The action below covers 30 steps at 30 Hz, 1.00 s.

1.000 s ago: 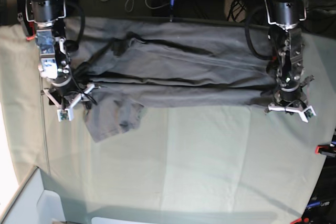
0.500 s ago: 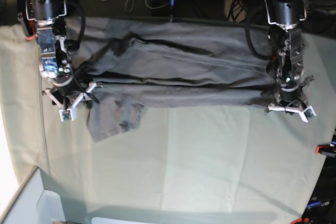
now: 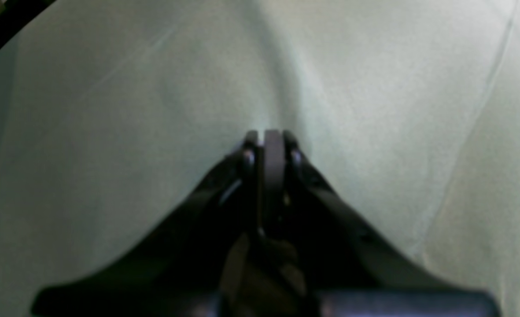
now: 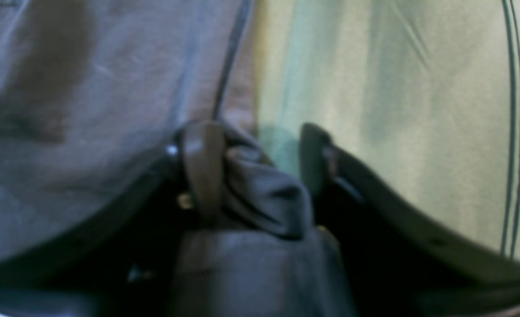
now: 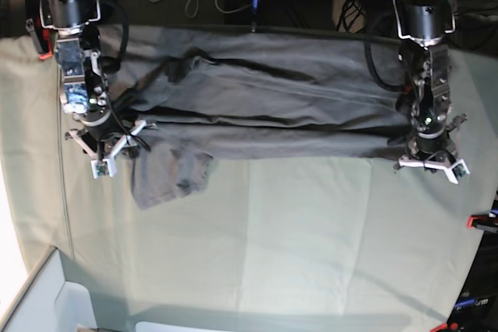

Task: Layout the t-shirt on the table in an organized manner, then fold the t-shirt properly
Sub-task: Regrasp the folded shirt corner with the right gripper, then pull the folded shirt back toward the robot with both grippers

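While the t-shirt (image 5: 257, 106) lies stretched across the far half of the surface (image 5: 311, 246), near its back edge, the whole near half stays bare, with red clamps (image 5: 481, 221) at the edge. Only the base view shows that spread. From the left wrist, the left gripper (image 3: 268, 136) has its jaws clenched over pale cloth; whether they pinch fabric I cannot tell. From the right wrist, the right gripper (image 4: 260, 145) has its jaws parted, a bunched grey fold between them, touching one.
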Each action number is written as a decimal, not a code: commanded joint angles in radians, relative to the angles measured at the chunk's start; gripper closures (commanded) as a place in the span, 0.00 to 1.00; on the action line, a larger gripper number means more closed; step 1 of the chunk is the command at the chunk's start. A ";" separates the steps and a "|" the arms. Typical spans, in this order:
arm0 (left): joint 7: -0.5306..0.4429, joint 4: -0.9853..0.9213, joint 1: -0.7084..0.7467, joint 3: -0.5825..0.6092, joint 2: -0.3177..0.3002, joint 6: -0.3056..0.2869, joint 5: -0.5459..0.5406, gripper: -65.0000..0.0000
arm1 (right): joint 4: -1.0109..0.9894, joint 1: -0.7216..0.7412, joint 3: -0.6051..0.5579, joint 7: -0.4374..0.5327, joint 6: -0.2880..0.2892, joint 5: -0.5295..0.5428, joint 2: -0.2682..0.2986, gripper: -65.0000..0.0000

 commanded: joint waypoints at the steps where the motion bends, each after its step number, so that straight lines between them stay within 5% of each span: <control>1: -0.024 0.014 -0.021 -0.002 -0.012 0.000 0.008 1.00 | 0.016 0.013 0.002 0.017 0.016 -0.003 0.008 0.75; 4: -0.024 0.014 -0.021 -0.002 -0.012 0.000 0.008 1.00 | 0.016 0.013 0.002 0.017 0.016 -0.003 0.006 1.00; 13: -0.024 0.024 -0.022 -0.002 -0.009 0.000 0.008 1.00 | 0.175 0.011 0.034 0.016 0.016 0.003 0.024 1.00; 19: -0.024 0.051 -0.039 -0.004 -0.009 0.000 0.008 1.00 | 0.289 -0.001 0.118 0.014 0.125 -0.001 0.017 1.00; 30: -0.024 0.169 -0.038 -0.002 -0.009 0.002 0.007 1.00 | 0.454 -0.070 0.150 -0.027 0.130 0.003 0.006 1.00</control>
